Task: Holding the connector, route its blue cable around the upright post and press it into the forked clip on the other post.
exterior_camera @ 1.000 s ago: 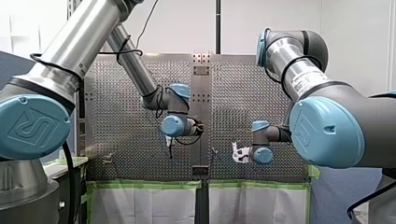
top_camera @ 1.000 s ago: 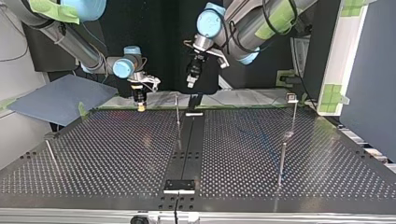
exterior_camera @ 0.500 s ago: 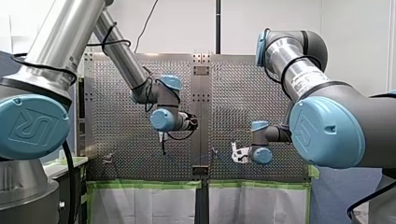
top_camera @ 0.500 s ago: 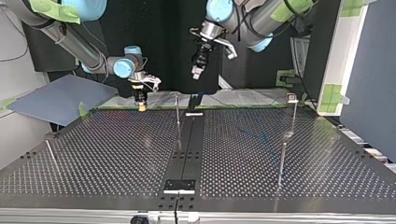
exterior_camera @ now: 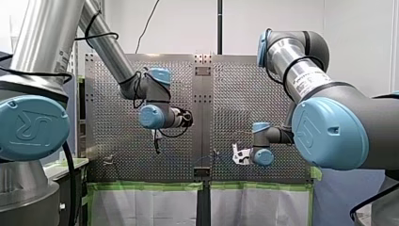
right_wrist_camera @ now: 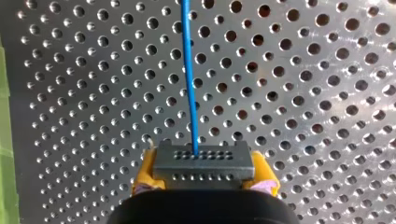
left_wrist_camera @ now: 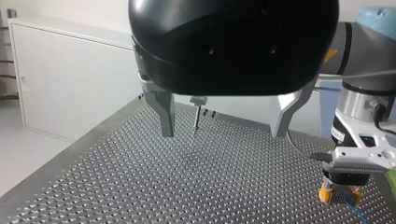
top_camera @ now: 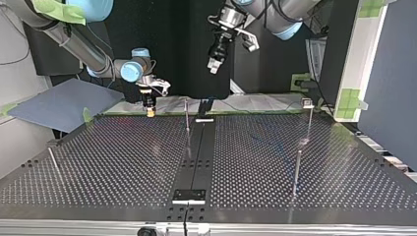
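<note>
Here, the dark grey rectangular connector (right_wrist_camera: 204,161), faced with two rows of pinholes, sits clamped between the yellow pads (right_wrist_camera: 145,176) of my right claw (right_wrist_camera: 204,177). Its thin blue cable (right_wrist_camera: 189,74) runs straight across the perforated metal worktop (right_wrist_camera: 303,93). My left claw (left_wrist_camera: 225,122) hangs above, metal fingers (left_wrist_camera: 164,109) wide apart, empty.

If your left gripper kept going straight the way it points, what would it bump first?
Probably the perforated table, near the clip-topped post seen between my left gripper's open fingers; depth is hard to judge.
</note>
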